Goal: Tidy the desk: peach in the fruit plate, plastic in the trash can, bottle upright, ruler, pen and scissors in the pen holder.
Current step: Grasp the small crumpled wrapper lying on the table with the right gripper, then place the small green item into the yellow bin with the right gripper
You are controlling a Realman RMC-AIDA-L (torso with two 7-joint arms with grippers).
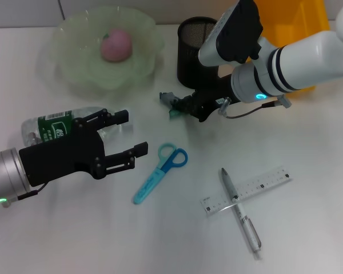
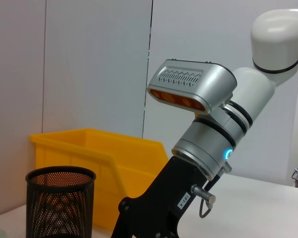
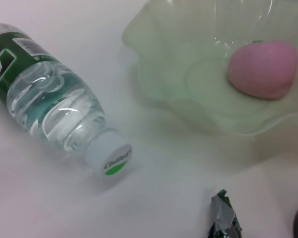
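Observation:
A pink peach lies in the pale green fruit plate at the back left. The water bottle lies on its side at the left, partly under my left gripper, which is open above the table. My right gripper is in front of the black mesh pen holder, closing on a crumpled piece of plastic. Blue scissors lie mid-table. A clear ruler and a silver pen lie crossed at the front right.
A yellow bin stands at the back right behind my right arm. The white tabletop has bare room at the front left.

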